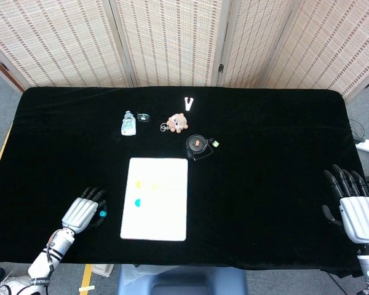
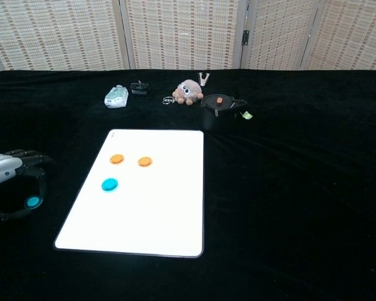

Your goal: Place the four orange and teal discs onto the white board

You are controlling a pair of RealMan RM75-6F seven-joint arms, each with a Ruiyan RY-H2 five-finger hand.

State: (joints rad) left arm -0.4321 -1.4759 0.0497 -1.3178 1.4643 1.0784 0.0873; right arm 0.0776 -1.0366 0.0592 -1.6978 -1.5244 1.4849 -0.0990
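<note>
The white board [image 1: 166, 209] [image 2: 150, 213] lies at the front middle of the black table. On it sit two orange discs [image 2: 116, 159] [image 2: 145, 162] and one teal disc [image 1: 137, 201] [image 2: 109, 184]. A second teal disc [image 1: 103, 214] [image 2: 32, 202] is left of the board, low over the cloth. My left hand [image 1: 81, 214] [image 2: 12, 179] curls over it and pinches it between thumb and fingertips. My right hand [image 1: 352, 203] rests at the table's right edge with its fingers spread and nothing in it; only the head view shows it.
At the back stand a small bottle [image 1: 128, 123], a dark clip [image 1: 143, 116], a plush toy [image 1: 178, 122], a white V-shaped piece [image 1: 189, 102] and a round black case [image 1: 197, 146] with a green tag [image 1: 215, 144]. Folding screens close the far side.
</note>
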